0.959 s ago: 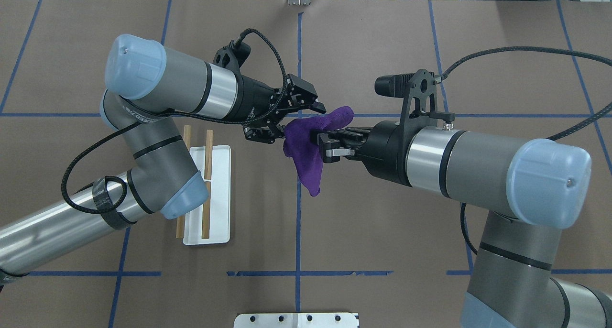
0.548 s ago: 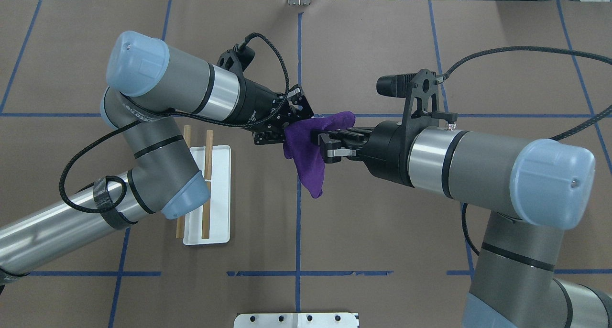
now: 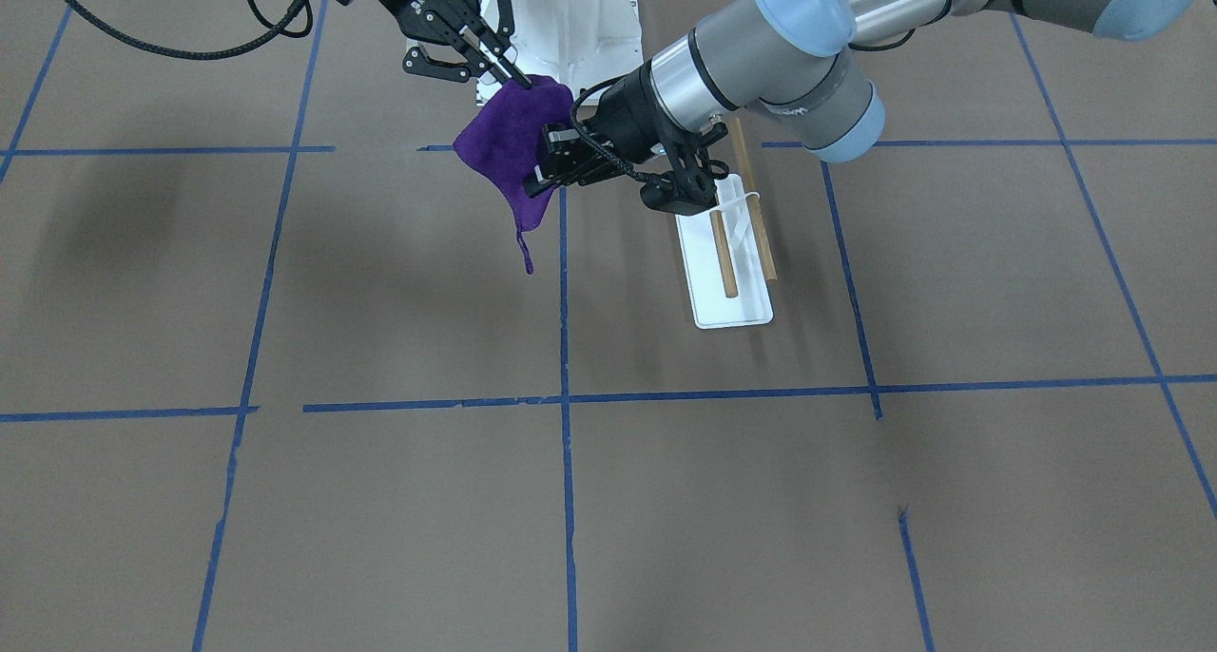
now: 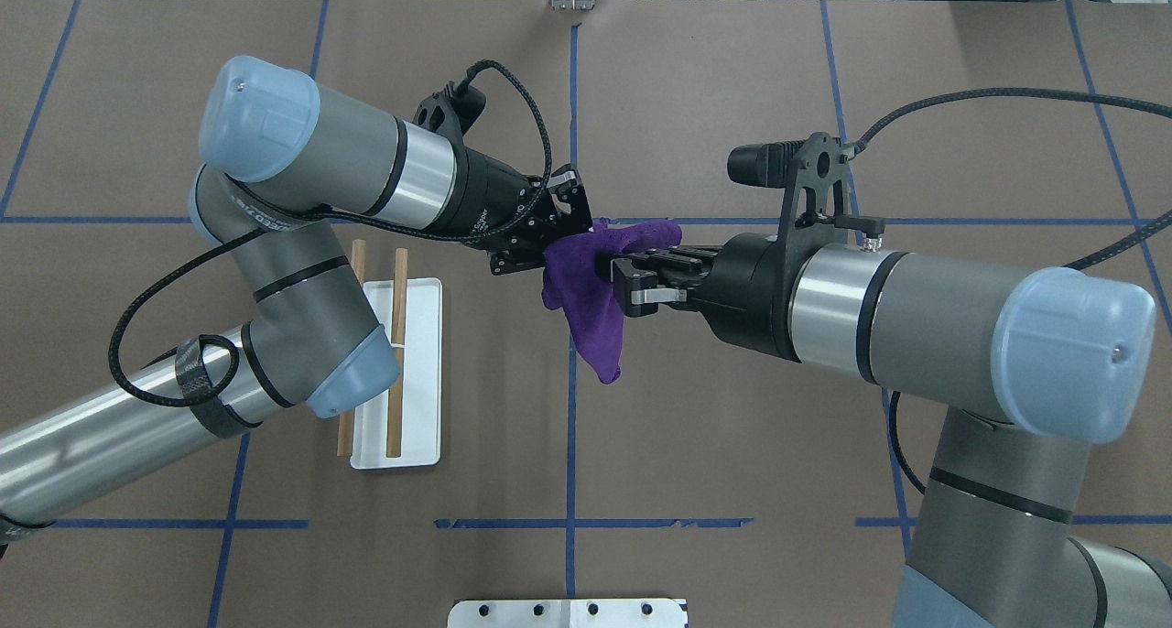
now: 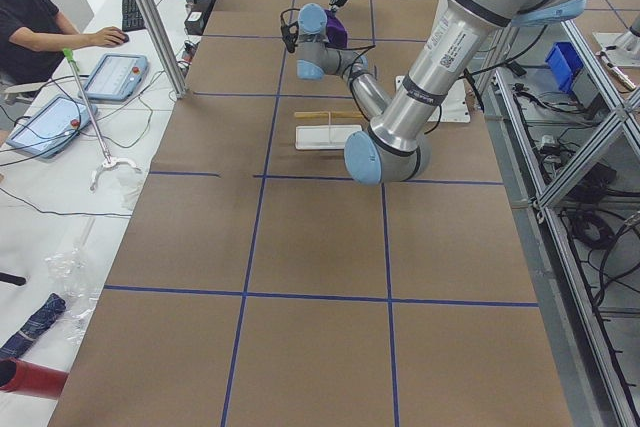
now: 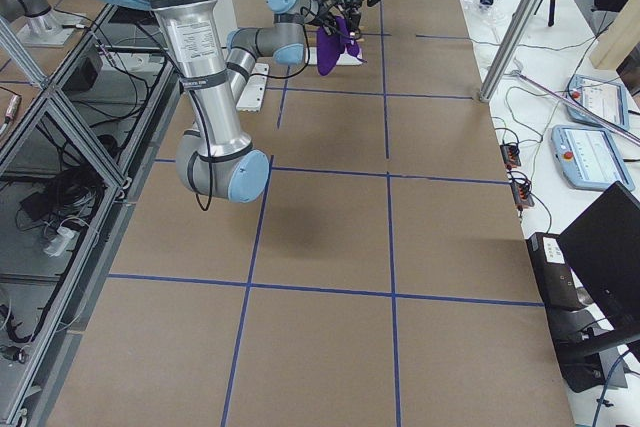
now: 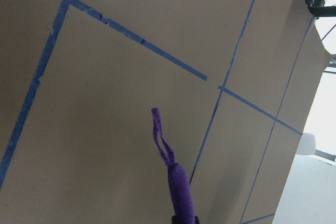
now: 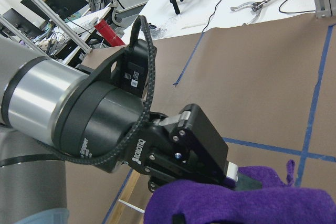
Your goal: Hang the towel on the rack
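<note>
- Task object: the small purple terry-cloth towel (image 4: 586,289) is held in the air above the brown paper-covered table (image 4: 732,445), near its middle and well apart from the rack. A lower corner hangs free, and a thin hanging loop (image 7: 157,129) trails from it.
- Jaws: my right gripper (image 4: 609,273) is clenched on a bunched upper fold of the towel. My left gripper (image 4: 548,236) is closed on the opposite side of the same bunch, and its wrist view shows cloth running out from between the fingers.
- Handling, as I judge it: the towel is light, limp and not fragile, and its pile gives the pads good friction. It sags wherever it is unsupported. The best hold is therefore two separated upper corners, so that the cloth spreads into a sheet and does not stay a wad.
- Rack: the small white stand with a flat tray-like base (image 4: 421,399) and two parallel light-brown wooden rods (image 4: 397,353) stands under my left forearm.
- Container: I see only the thin white support in the tray base. Both rods are bare of cloth, so the hanging is not yet done.
</note>
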Motion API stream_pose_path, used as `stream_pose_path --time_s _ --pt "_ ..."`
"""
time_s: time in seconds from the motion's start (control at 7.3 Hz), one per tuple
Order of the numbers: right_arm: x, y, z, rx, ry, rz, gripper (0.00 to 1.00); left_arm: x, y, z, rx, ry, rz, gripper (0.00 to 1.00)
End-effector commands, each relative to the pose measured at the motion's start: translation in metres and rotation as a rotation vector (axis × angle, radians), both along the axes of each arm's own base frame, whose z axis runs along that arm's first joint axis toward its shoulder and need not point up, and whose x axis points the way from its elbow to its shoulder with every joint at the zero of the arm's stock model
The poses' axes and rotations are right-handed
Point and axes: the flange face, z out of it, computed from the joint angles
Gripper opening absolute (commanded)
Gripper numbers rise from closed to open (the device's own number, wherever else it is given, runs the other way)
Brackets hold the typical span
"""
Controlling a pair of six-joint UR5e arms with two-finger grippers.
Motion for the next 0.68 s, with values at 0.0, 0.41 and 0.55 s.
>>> stream_pose_path --time_s 0.0,0.41,0.55 --pt "0.000 0.000 0.005 -0.008 0.010 -0.004 1.00 -0.001 0.000 -0.001 -0.001 0.000 0.006 0.00" --pt "0.029 0.021 0.030 -0.022 0.042 -0.082 1.00 -0.002 -0.002 0.001 -0.004 -0.004 0.001 0.00" --pt "0.049 0.028 0.047 -0.037 0.070 -0.114 1.00 -0.003 -0.002 0.001 -0.004 -0.004 0.001 0.00"
